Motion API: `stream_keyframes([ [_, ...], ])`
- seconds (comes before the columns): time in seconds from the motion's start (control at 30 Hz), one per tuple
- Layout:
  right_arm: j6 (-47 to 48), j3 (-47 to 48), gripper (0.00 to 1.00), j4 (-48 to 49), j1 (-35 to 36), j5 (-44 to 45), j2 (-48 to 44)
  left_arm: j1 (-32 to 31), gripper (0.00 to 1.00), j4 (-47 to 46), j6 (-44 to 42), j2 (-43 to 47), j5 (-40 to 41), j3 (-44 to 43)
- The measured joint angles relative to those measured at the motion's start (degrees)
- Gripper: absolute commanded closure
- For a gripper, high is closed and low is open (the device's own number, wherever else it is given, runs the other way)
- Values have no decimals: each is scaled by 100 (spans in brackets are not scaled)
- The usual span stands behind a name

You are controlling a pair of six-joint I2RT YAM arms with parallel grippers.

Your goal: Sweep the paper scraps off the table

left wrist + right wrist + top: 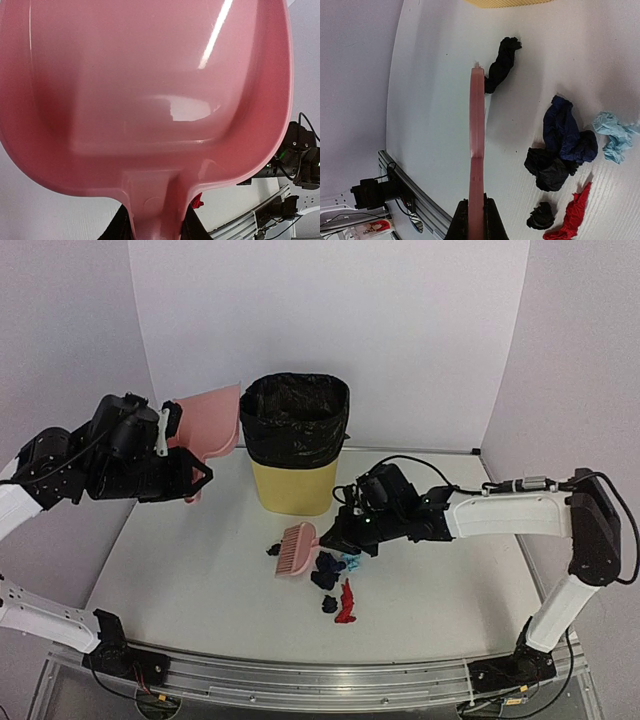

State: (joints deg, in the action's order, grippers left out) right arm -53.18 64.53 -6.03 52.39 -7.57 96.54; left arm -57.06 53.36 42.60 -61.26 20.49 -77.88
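Your left gripper (193,478) clamped on the pink dustpan (208,425) handle, raised left of the bin (293,445), your right gripper (475,222) pinching the brush (297,550), paper scraps (335,585) clustered mid table (190,580), mostly right of its bristles.

The dustpan (150,100), filling the left wrist view, is smooth pink plastic, glossy enough to carry a bright streak of light. The brush (297,548) is pink plastic too, but duller. The paper scraps (327,575) at lower centre are crumpled matt paper. The counter (200,570) is white and matt, and its front rail (320,680) is ribbed metal. The liner (295,410) is crinkled, shiny black film over a matt yellow bin (292,490).
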Motion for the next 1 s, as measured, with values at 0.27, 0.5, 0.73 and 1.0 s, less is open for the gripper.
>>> stream_keyframes([
  [0.27,-680,532,100,771,190,158,661,0,100,378,1049,843,-124,1382],
  [0.5,-1065,872,100,1174,253,490,1217,0,100,429,1531,938,-127,1733],
  [0.73,-1296,740,100,1223,250,908,1625,0,100,399,1847,790,-170,2178],
  [1.0,-1497,-295,100,1311,252,1300,870,0,100,16,1692,253,-479,2404],
])
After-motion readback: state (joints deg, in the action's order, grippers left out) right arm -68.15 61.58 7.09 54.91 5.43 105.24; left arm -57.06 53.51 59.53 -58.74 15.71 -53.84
